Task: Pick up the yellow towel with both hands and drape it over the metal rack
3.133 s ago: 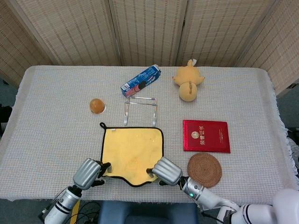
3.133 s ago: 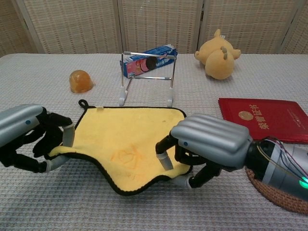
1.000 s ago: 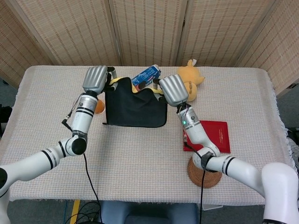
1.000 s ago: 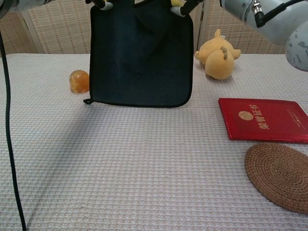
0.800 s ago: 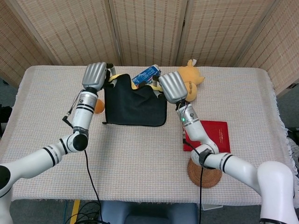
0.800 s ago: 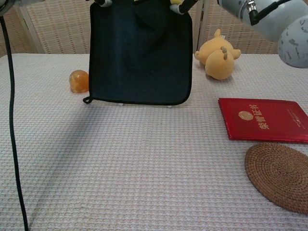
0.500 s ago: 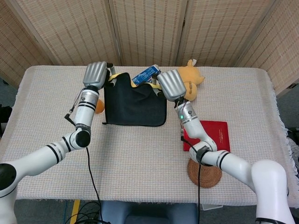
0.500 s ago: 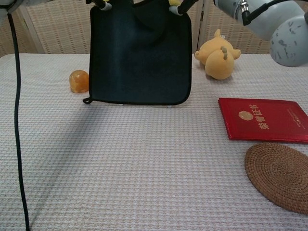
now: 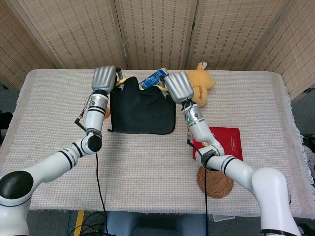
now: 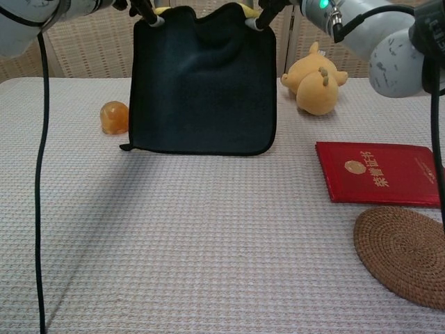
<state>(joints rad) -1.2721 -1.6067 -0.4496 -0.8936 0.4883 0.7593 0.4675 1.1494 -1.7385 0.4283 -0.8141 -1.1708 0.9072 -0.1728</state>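
**Towel held up at the back of the desk, rack hidden behind it**

Woven screen panels behind; desk point(image 9: 147, 167) covered in a pale waffle-weave cloth.

- Left hand point(image 9: 103, 77) and right hand point(image 9: 178, 87) are both raised at the far middle of the desk, each pinching one upper corner of the yellow towel point(image 10: 201, 83). Fingers point(image 10: 147, 14) are clamped on the cloth at the corners; the chest view shows pale grey fingertips biting the top edge.
- Towel hangs as a flat sheet between the hands, its dark backing toward the cameras; yellow shows only along the top rim. The top edge sags slightly in the middle. A two-corner hold keeps it spread wide, which suits laying it across a bar.
- Lower hem sits at or just above the desk in the chest view; cannot tell if it touches.
- Metal rack: not visible, presumably behind the hanging cloth. Whether the towel already rests on its bar cannot be told.
- Blue carton point(image 9: 154, 77) pokes out above the towel between the hands. Yellow plush toy point(image 10: 316, 80) just beside the right hand. Orange ball point(image 10: 114, 117) near the towel's left edge.
- Red booklet point(image 10: 379, 172) and woven coaster point(image 10: 407, 254) lie well apart on the right, clear of the work.

Judgement: carry is done; lowering over the bar and release remain. Risk: uneven drape, since the rack is unseen from here.
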